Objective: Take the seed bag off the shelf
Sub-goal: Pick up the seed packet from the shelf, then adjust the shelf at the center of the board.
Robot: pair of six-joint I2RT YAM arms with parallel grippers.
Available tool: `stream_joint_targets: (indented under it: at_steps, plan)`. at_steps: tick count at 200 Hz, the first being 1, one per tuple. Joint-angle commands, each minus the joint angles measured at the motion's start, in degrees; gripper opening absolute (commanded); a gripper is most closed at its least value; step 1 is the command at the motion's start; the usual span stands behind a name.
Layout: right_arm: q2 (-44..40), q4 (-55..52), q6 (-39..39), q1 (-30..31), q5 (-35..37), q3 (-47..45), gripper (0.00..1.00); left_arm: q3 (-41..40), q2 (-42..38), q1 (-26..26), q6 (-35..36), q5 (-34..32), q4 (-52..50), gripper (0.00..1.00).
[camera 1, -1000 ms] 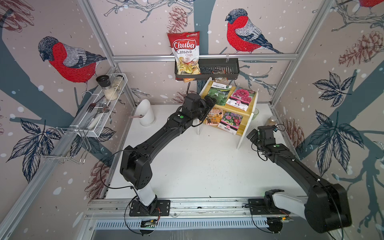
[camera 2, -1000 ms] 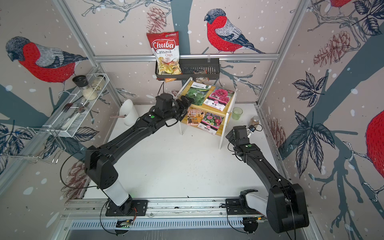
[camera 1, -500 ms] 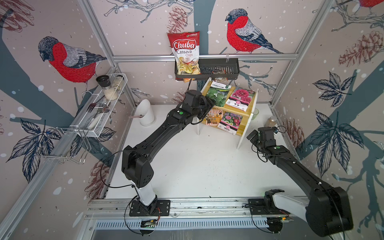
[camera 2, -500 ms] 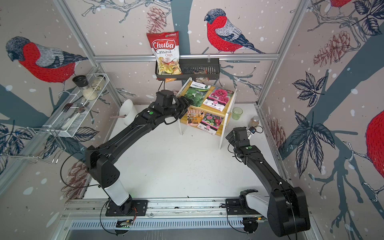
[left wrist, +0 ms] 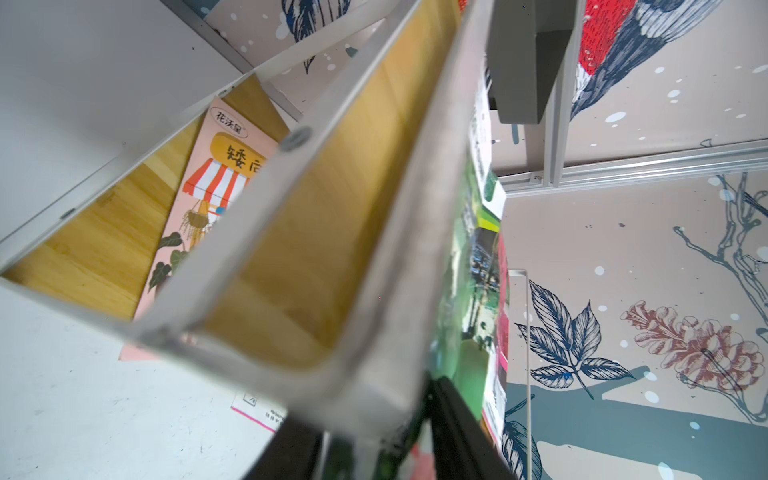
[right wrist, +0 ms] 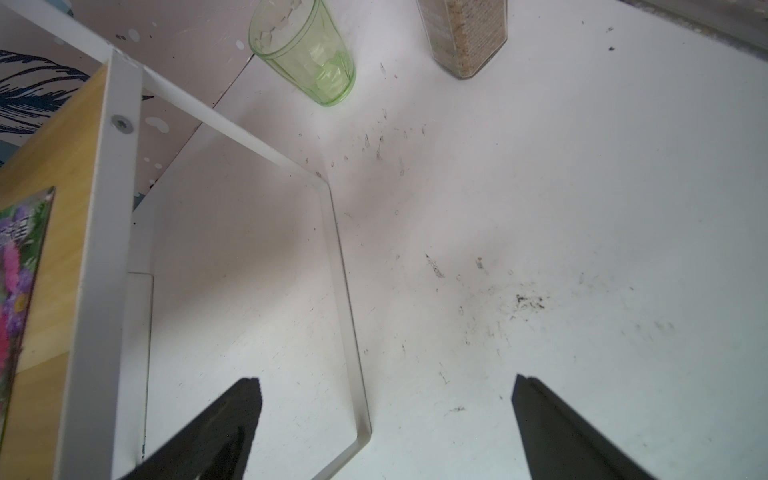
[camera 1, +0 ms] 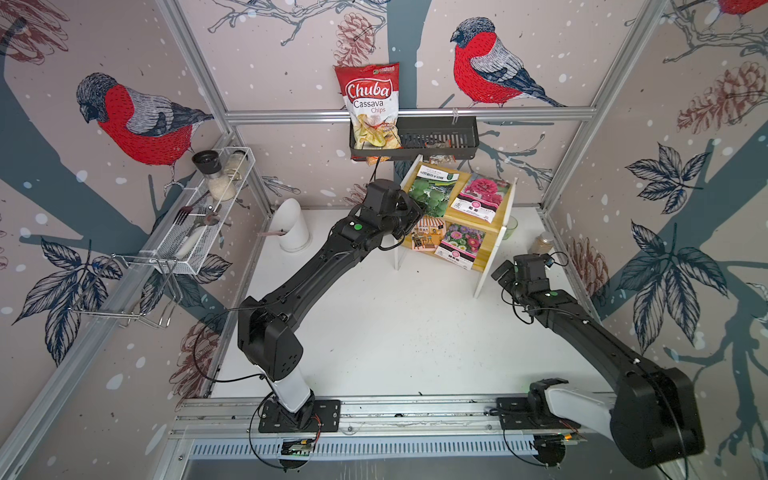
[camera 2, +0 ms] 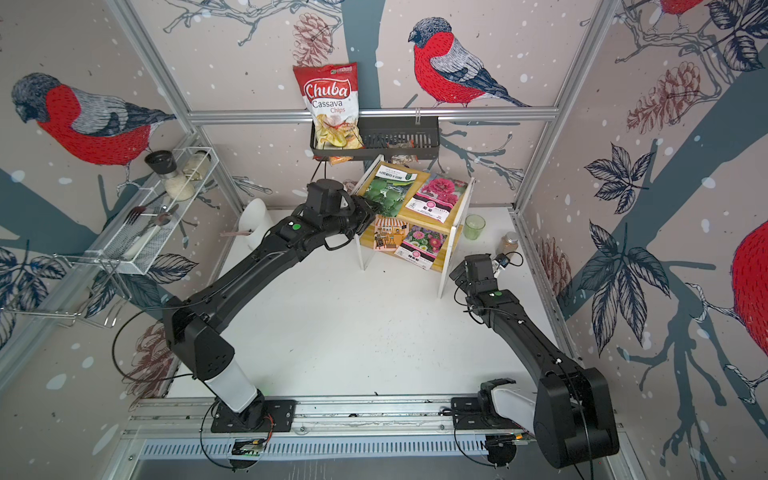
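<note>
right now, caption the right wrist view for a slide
Open right gripper above the white table beside the shelf, green glass and granule-filled jar beyond.

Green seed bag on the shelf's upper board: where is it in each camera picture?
Top view: green seed bag on the shelf, upper board.
Top view: there too.
Left wrist: blurred green strip.
Right wrist: not in it.
Landmark: the shelf's yellowish boards.

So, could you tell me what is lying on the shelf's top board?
A green seed bag and a pink flower seed bag, side by side. The left gripper hides the green one's near corner.
</note>
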Motion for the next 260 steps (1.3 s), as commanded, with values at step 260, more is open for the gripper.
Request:
stream_joint_targets:
  at_steps: [260]
  plan:
    - [-5.98, -4.66, 4.47, 5.04, 5.12, 1.06, 1.0, -3.88, -17.91, 9.09, 5.67, 13.29, 3.6, 0.0]
